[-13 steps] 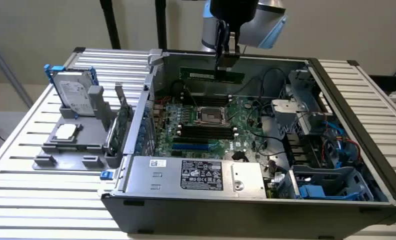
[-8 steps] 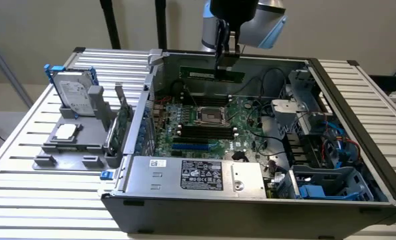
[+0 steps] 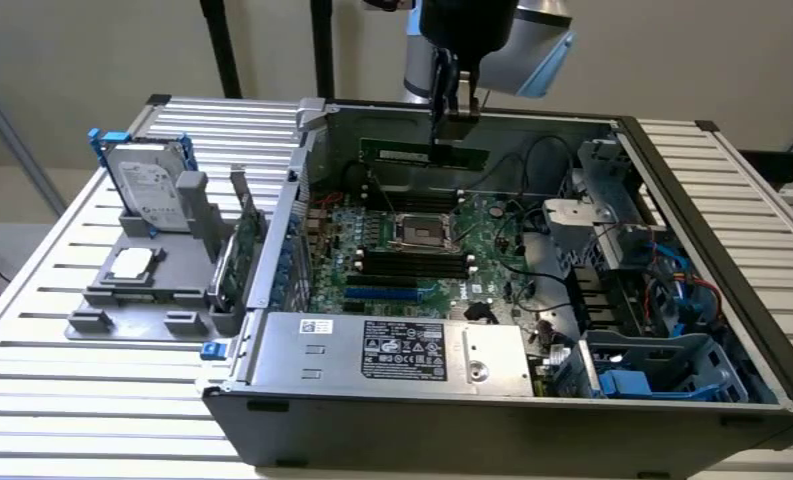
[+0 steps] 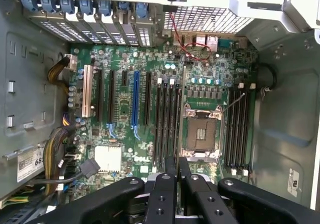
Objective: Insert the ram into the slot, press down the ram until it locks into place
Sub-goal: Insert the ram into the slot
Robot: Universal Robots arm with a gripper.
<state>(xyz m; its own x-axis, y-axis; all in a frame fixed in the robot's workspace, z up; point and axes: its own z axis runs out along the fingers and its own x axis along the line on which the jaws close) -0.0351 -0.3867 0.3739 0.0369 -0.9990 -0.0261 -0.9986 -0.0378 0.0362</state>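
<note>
Closest to the wrist lens is my own gripper (image 4: 177, 160). Its black links are cut off by the frame edge, and the two fingertips (image 4: 171, 164) are drawn close together over the motherboard (image 4: 125, 104).

In the exterior view, starting from the exterior view's left, a grey tray (image 3: 129, 290) with a hard drive (image 3: 149, 192) standing in it lies outside the open case (image 3: 503, 430). That is about nine o'clock from the CPU socket (image 3: 420, 232). The black sockets (image 3: 416, 265) lie at six o'clock from that socket.

At twelve o'clock from it I hold the ram (image 3: 399, 152) level. My fingers are pinched shut on its upper edge, toward its end on the exterior view's right. It hangs well apart from the black sockets, close before the case's rear wall, and I cannot tell whether it touches that wall. My arm is cut off above.

At three o'clock, cables and a drive cage (image 3: 610, 200) hide that side of the board.
</note>
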